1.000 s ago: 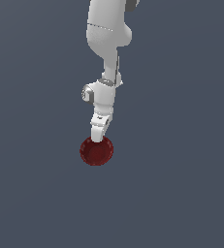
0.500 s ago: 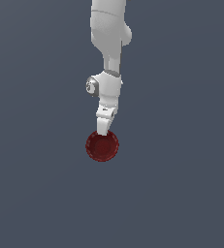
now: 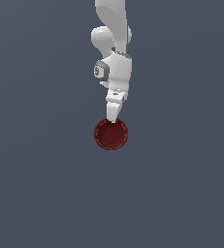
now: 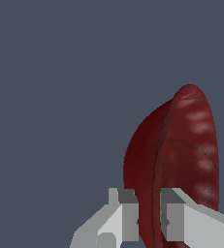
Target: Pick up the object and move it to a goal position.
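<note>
White rounded arm [image 3: 112, 29], grey disc on the wrist, pale grey blocky hand [image 4: 150, 220] fingers [image 4: 123, 218].

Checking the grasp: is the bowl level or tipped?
Tipped on edge: in the wrist view the bowl stands upright, its rim pinched by the gripper.

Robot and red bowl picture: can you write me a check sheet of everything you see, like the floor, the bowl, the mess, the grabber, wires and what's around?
Surface: plain dark grey-blue all over; no edge seen.
Job's things: dark red bowl with fluted rim, clamped by its rim, seen edge-on in the wrist view.
Clutter: nothing seen.
Grippers: gripper shut on the bowl's rim, one finger on each side of the wall; arm reaches down from above.
Cables: nothing seen.
Surroundings: nothing seen; no goal marker visible.
</note>
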Available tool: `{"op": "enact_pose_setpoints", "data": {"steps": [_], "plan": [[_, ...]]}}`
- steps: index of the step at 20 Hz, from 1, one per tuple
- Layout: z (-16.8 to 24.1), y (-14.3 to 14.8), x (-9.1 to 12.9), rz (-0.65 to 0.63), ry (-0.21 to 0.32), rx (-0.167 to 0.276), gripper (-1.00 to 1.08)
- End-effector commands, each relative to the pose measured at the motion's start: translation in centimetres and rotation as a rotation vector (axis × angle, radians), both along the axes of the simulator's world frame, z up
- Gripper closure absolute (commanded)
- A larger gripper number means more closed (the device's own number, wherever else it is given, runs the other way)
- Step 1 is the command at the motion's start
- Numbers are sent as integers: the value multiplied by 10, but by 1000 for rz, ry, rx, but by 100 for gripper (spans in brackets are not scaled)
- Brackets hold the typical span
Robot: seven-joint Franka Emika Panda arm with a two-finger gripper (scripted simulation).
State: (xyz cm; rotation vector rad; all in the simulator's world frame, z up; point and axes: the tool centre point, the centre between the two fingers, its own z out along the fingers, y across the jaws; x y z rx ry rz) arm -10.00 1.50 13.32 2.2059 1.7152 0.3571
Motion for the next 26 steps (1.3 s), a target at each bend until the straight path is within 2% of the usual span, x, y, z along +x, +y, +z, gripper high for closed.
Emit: {"op": "enact_pose_setpoints", "data": {"steps": [1,16,26], "plan": [[16,11,-8,0,-3,0,108],[104,74,-54,1,-2,-3,108],[140,100,-70,1,-2,-4,108]]}}
